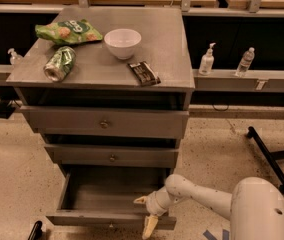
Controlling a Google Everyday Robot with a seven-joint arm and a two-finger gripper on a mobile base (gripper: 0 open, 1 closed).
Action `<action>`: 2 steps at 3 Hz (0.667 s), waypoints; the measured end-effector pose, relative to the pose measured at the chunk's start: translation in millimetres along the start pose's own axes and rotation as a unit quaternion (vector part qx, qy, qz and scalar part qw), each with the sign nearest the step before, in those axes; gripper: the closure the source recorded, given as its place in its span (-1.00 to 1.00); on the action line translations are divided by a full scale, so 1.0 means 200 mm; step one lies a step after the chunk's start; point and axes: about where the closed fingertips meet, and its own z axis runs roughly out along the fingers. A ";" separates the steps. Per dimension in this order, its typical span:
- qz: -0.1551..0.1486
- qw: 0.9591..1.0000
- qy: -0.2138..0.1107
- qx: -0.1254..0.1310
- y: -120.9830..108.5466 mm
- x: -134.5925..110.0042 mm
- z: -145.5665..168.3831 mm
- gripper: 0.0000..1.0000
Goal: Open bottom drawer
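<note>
So the bottom drawer (89, 218) is sticking well out at the foot of the grey chest (107, 123). The claw (146, 214) sits at its front right, fingers spread, straddling the front panel.

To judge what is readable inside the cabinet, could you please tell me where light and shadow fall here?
Camera view: the grey cabinet top is evenly lit, the white bowl casting only a soft shadow; the recess above the top drawer front is nearly black; the pulled-out grey wooden bottom drawer darkens toward its back; the pale open gripper at its front edge is well lit.
</note>
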 end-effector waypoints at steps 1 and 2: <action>-0.013 0.999 -0.043 0.002 0.00 -0.09 -0.07 -1.00; -0.005 0.996 -0.079 0.035 0.02 -0.08 -0.13 -1.00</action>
